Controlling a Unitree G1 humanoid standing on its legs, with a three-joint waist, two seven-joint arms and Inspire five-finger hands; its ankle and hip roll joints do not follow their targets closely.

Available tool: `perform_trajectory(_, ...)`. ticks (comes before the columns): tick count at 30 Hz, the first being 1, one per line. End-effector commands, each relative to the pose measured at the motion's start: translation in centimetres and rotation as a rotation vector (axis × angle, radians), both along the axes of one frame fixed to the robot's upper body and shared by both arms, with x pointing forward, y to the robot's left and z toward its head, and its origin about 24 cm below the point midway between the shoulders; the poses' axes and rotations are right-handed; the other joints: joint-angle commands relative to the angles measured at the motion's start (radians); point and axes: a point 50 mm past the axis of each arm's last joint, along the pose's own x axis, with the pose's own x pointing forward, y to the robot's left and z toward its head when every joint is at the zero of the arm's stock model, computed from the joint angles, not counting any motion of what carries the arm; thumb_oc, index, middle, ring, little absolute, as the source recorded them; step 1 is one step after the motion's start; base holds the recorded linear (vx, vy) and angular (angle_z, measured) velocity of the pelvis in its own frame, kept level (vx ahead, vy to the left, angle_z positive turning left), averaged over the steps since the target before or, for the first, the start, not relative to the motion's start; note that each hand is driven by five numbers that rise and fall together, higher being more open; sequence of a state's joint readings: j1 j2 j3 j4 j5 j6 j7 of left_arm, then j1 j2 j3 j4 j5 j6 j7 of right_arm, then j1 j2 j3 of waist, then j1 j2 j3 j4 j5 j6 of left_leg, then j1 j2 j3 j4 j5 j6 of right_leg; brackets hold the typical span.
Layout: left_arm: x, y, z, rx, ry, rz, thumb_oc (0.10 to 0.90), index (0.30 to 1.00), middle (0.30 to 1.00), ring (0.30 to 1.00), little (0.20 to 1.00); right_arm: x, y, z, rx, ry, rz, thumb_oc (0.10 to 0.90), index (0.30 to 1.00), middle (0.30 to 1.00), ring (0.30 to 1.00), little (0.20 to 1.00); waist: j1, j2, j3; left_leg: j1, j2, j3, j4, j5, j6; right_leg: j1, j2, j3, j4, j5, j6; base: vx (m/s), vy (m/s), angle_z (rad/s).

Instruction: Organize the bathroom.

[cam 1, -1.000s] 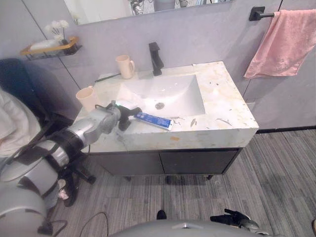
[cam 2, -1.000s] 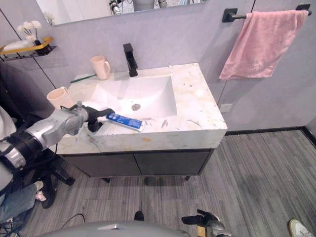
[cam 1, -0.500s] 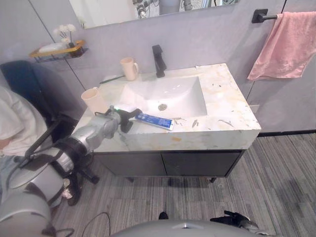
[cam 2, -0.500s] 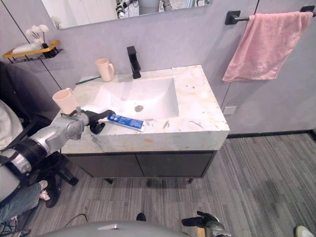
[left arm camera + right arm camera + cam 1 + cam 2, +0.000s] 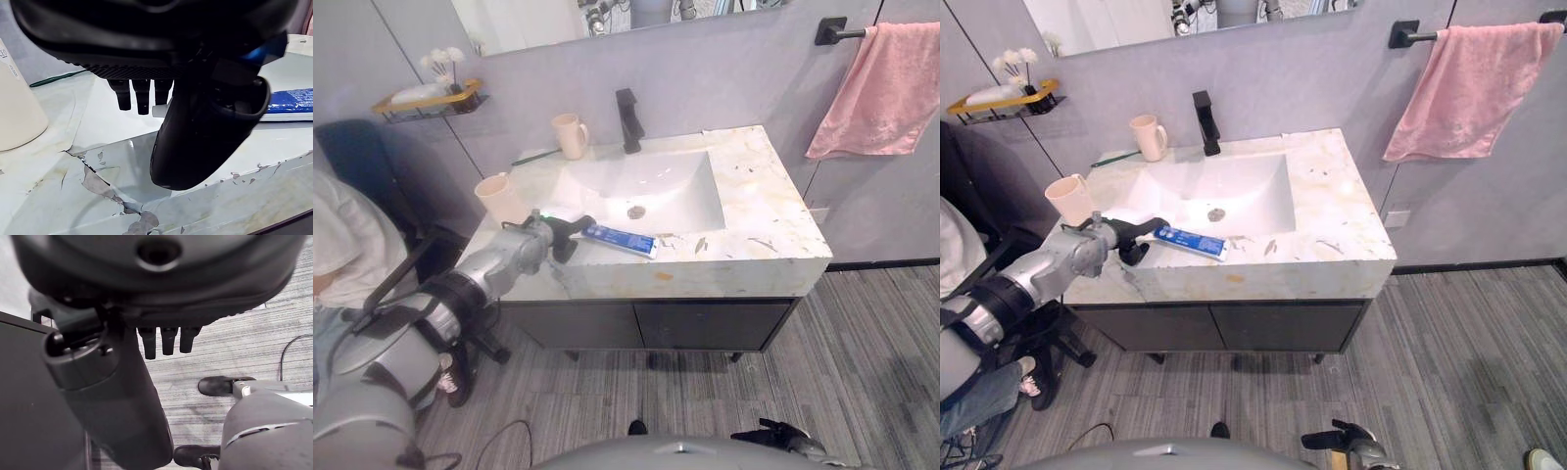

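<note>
We have the left robot hand (image 5: pixel 566 235) on the worktop (image 5: pixel 773 235), fingers loosely spread and empty, toothpaste tube (image 5: pixel 619 239) lying flat just past its fingertips, lined up for a pinch; right robot hand (image 5: pixel 122 396) hangs relaxed.

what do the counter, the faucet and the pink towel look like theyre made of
Counter: marble-look stone or laminate, cream with grey and ochre veins, slightly glossy. Faucet: probably metal in matte black, with squared edges and no shine. Pink towel: soft terry-like cloth, hanging in folds from a black bar.
</note>
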State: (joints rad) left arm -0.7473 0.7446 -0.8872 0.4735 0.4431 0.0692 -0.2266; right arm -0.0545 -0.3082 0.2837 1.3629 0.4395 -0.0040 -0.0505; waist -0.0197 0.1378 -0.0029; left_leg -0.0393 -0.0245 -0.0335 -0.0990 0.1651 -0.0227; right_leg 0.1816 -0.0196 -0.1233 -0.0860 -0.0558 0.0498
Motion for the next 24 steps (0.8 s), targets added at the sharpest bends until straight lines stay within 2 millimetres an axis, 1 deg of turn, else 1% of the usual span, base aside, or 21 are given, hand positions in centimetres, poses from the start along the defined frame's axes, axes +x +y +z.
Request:
perform_trajectory(1,0.7,-0.4,-0.9,-0.066,0.051,0.048,0.8,0.9,0.9,0.9,0.9,3.0,0.5,0.5,0.002,-0.087,0.022,0.8,0.9,0.9,0.9,0.9,-0.012,-0.033,0.062,0.037,-0.029,0.013,0.012,-0.068,0.008,-0.092,-0.011,-0.04,-0.001,0.097,0.025,0.0,0.0,0.0)
perform_trajectory(2,0.5,-0.7,-0.9,-0.136,0.055,0.042,0.8,0.9,0.9,0.9,0.9,3.0,0.5,0.5,0.003,-0.09,0.019,0.8,0.9,0.9,0.9,0.9,-0.01,-0.033,0.062,0.038,-0.029,0.013,0.012,-0.069,0.009,-0.091,-0.011,-0.042,-0.001,0.097,0.025,0.0,0.0,0.0)
perform_trajectory(4,0.6,-1.0,-0.3,-0.198,0.001,0.032,0.8,0.9,0.9,0.9,0.9,3.0,0.5,0.5,0.006,-0.094,0.014,0.8,0.9,0.9,0.9,0.9,-0.007,-0.033,0.063,0.039,-0.028,0.013,0.012,-0.069,0.008,-0.09,-0.011,-0.043,-0.001,0.097,0.024,0.0,0.0,0.0)
perform_trajectory(6,0.6,-1.8,1.3,-0.348,-0.077,0.009,0.8,0.9,0.9,0.9,0.9,3.0,0.6,0.5,0.01,-0.096,0.006,0.8,0.9,0.9,0.9,0.9,-0.002,-0.034,0.064,0.042,-0.027,0.011,0.012,-0.07,0.007,-0.088,-0.011,-0.045,-0.001,0.097,0.022,0.0,0.0,0.0)
perform_trajectory(8,0.6,-2.4,2.3,-0.429,-0.12,0.003,0.8,0.9,0.9,0.9,0.9,2.9,0.6,0.5,0.012,-0.096,0.002,0.8,0.9,0.9,0.9,0.9,0.002,-0.034,0.064,0.042,-0.026,0.009,0.012,-0.069,0.006,-0.086,-0.011,-0.045,-0.001,0.096,0.019,0.0,0.0,0.0)
perform_trajectory(9,0.8,-2.4,3.1,-0.434,-0.162,0.022,0.8,0.9,0.9,0.9,0.9,2.9,0.7,0.5,0.013,-0.098,-0.004,0.8,0.9,0.9,0.9,0.9,0.006,-0.035,0.064,0.042,-0.026,0.006,0.012,-0.069,0.006,-0.085,-0.01,-0.045,-0.001,0.095,0.017,0.01,-0.011,0.03)
perform_trajectory(11,0.9,-2.2,3.4,-0.432,-0.185,0.044,0.8,0.9,0.9,0.9,0.9,2.9,0.8,0.4,0.014,-0.1,-0.007,0.8,0.9,0.9,0.9,0.9,0.009,-0.037,0.065,0.041,-0.027,0.003,0.012,-0.068,0.006,-0.085,-0.01,-0.046,-0.001,0.095,0.017,0.0,-0.004,0.02)
perform_trajectory(14,1.1,-0.8,3.4,-0.425,-0.205,0.081,0.8,0.9,0.9,0.9,0.9,2.8,0.7,0.5,0.008,-0.1,-0.016,0.8,0.9,0.9,0.9,0.9,0.016,-0.041,0.068,0.04,-0.03,-0.001,0.012,-0.067,0.005,-0.084,-0.012,-0.053,-0.001,0.097,0.016,0.0,-0.003,0.02)
perform_trajectory(16,0.9,-0.4,3.6,-0.457,-0.194,0.079,0.8,0.9,0.9,0.9,0.9,2.8,0.5,0.5,0.005,-0.099,-0.02,0.8,0.9,0.9,0.9,0.9,0.02,-0.041,0.069,0.041,-0.031,-0.003,0.012,-0.067,0.005,-0.083,-0.012,-0.056,-0.001,0.096,0.014,0.0,0.0,0.0)
perform_trajectory(19,0.8,-0.5,4.6,-0.458,-0.188,0.069,0.8,0.9,0.9,0.9,0.9,2.7,0.3,0.6,-0.003,-0.097,-0.023,0.8,0.9,0.9,0.9,0.9,0.028,-0.037,0.071,0.04,-0.033,-0.007,0.012,-0.065,0.005,-0.082,-0.012,-0.061,-0.001,0.096,0.013,0.0,0.008,0.06)
perform_trajectory(24,0.9,-0.6,5.0,-0.408,-0.173,0.062,0.8,0.9,0.9,0.9,0.9,2.7,0.3,0.6,-0.001,-0.097,-0.02,0.8,0.9,0.9,0.9,0.9,0.03,-0.037,0.071,0.043,-0.034,-0.008,0.012,-0.067,0.006,-0.079,-0.013,-0.067,-0.001,0.094,0.013,0.0,0.005,0.05)
